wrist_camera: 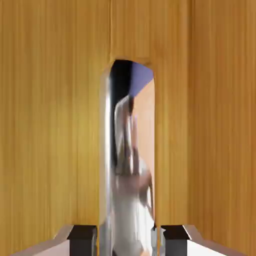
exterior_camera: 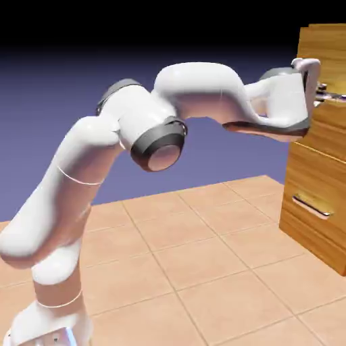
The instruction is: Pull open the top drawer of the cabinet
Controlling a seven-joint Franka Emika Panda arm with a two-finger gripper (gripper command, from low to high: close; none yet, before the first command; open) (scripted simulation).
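Observation:
The tall wood-grain cabinet (exterior_camera: 317, 169) stands at the exterior view's right edge. My arm reaches across to the top drawer (exterior_camera: 332, 67), and my gripper (exterior_camera: 317, 88) sits at its silver bar handle (exterior_camera: 332, 96). In the hand view the wood of the drawer front (wrist_camera: 50, 125) fills the picture. The shiny handle (wrist_camera: 129, 165) runs up the middle and mirrors the arm. It passes between my two grey fingertips (wrist_camera: 82, 237), which press against its sides, so my gripper (wrist_camera: 129, 239) is shut on it. The drawer front looks flush with the cabinet.
A lower drawer with its own silver handle (exterior_camera: 312, 205) sits below my hand. The tiled floor (exterior_camera: 203, 270) stretches between the robot's base and the cabinet's foot.

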